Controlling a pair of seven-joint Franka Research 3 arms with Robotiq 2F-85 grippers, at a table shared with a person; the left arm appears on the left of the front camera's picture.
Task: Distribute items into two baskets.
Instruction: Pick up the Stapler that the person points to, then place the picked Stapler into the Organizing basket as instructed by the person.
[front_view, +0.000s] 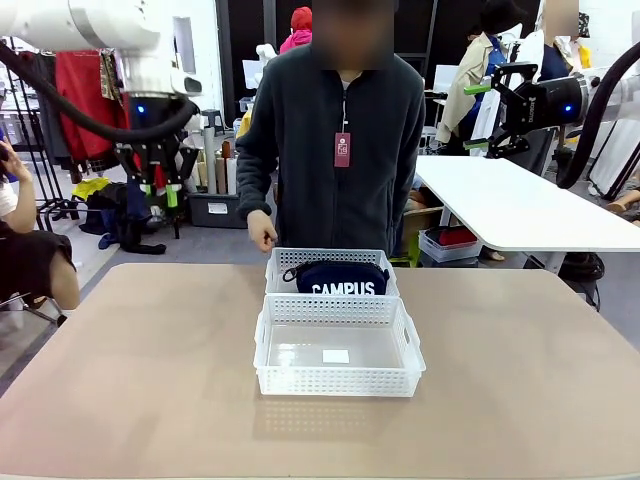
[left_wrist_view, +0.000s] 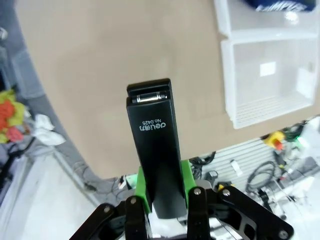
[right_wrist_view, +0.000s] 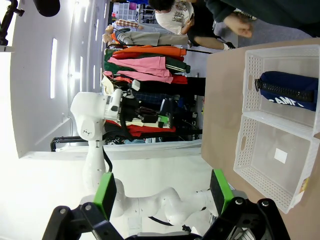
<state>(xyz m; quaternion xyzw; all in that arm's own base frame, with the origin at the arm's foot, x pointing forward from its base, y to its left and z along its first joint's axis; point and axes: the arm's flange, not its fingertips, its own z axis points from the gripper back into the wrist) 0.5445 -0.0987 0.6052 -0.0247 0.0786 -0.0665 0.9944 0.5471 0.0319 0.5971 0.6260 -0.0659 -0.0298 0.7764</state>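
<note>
High over the table's left side my left gripper (front_view: 160, 192) is shut on the black stapler (left_wrist_view: 155, 150), which stands up between the green pads (left_wrist_view: 142, 192). The navy CAMPUS pouch (front_view: 340, 279) lies in the far basket (front_view: 276, 262), in front of the person. The near basket (front_view: 338, 381) touches it and holds nothing but a small white label. Both baskets sit far below the stapler, the near basket (left_wrist_view: 280, 95) at the upper right of the left wrist view. My right gripper (front_view: 482, 115) hangs open in the air at the far right, with nothing between its pads (right_wrist_view: 105, 192).
A person stands at the far edge behind the baskets, one hand (front_view: 262, 236) low near the far basket's left corner. The brown tabletop (front_view: 130, 370) is bare on both sides of the baskets. A white table (front_view: 520, 205) stands behind at the right.
</note>
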